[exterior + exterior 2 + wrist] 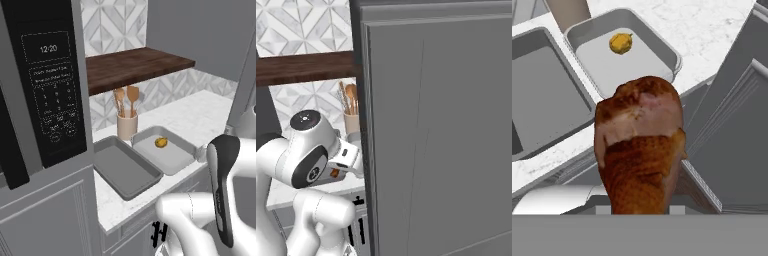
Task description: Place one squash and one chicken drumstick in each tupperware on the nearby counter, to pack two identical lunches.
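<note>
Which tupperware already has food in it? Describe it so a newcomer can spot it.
On the white marble counter, below the dark wooden shelf, two grey tupperware trays lie side by side. It is the right tupperware, beside the utensil crock; it holds a yellow squash, while the left tupperware holds nothing.

Two tupperware trays sit side by side on the counter (210,112), the left tray (125,170) nearer, the right tray (167,150) just beside it. A squash (160,142) lies in the right tray. A utensil crock (127,125) stands behind them, under the shelf (135,65). The drumstick (641,150) hangs before the counter's near edge.
</note>
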Robot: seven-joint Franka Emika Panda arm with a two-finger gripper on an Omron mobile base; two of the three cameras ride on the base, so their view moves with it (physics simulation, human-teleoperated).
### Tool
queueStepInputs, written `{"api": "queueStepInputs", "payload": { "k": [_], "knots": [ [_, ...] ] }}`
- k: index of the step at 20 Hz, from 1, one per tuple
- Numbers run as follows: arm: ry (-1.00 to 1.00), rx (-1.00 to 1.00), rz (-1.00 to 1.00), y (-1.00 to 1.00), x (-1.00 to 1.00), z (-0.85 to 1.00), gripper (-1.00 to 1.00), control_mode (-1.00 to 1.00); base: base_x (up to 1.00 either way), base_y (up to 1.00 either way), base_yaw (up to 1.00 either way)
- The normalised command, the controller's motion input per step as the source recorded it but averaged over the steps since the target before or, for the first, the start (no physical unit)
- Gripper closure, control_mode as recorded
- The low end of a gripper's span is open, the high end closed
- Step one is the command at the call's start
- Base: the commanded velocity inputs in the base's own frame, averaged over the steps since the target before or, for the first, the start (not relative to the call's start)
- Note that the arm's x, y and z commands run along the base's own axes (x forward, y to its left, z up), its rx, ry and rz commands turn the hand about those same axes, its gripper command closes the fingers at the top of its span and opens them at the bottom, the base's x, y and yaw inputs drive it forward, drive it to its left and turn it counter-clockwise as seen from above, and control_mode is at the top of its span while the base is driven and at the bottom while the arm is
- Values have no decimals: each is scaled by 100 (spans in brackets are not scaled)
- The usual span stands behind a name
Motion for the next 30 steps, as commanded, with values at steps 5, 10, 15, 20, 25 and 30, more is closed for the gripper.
{"api": "queueStepInputs", "payload": {
  "k": [5, 10, 15, 20, 25, 30],
  "knots": [
    [7, -1, 18, 37, 80, -36, 100, -100, 20, 13, 8],
    [9, -2, 13, 46, 100, -44, 100, -100, 0, 0, 0],
    [12, -5, 25, 13, 100, -35, 100, -100, 0, 0, 0],
    [1, -3, 11, 0, 78, -23, 100, -100, 0, 0, 0],
    [0, -2, 2, 0, 42, -33, 100, -100, 0, 0, 0],
    [-3, 0, 2, -1, 43, -52, 100, -100, 0, 0, 0]
  ]
}}
